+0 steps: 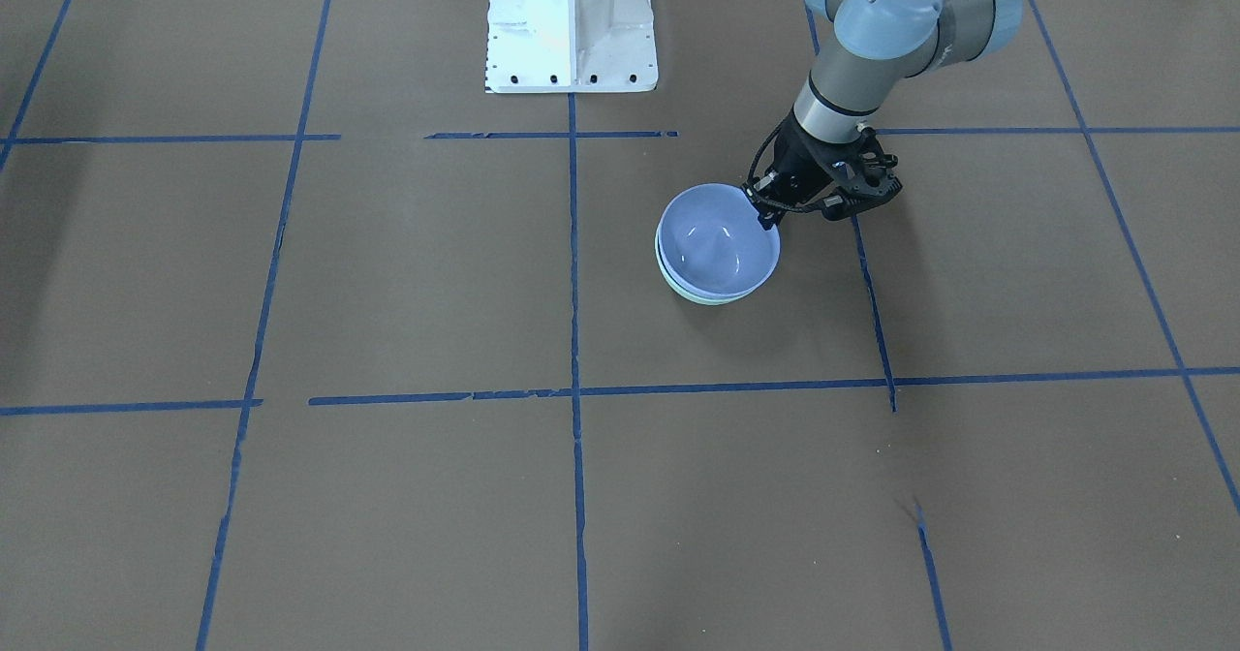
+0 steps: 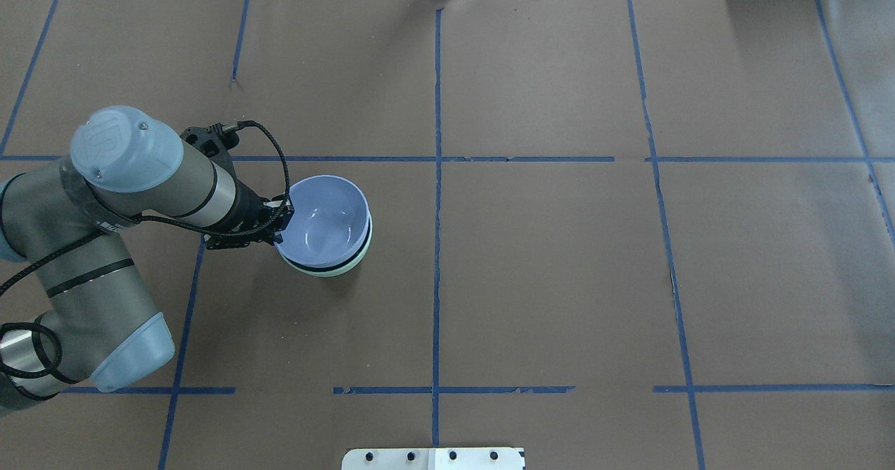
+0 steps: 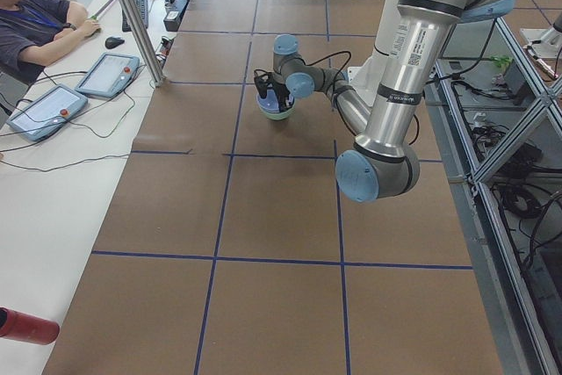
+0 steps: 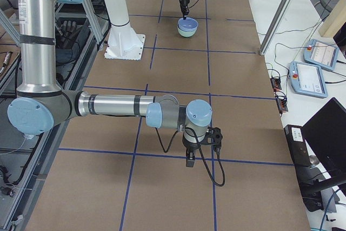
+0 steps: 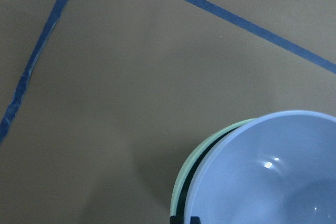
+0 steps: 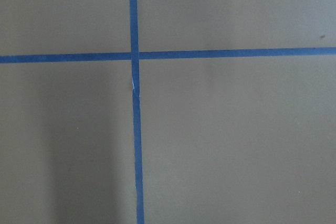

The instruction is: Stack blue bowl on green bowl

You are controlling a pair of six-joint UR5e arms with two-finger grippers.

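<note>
Pinching the rim of the blue bowl (image 2: 327, 222) at its 9 o'clock (overhead view) w/ my left gripper (image 2: 283, 219), I have it nested in the green bowl (image 2: 347, 266), dark gap btwn rims, so prob. next: ease down, release, lift clear; right gripper (image 4: 190, 162) open/closed, can't tell.

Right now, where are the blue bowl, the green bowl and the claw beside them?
blue bowl (image 2: 327, 224), overhead view, inside bottom.
green bowl (image 2: 346, 267), overhead view, outer wall.
left gripper (image 2: 282, 219), overhead view, between its fingertips.
</note>
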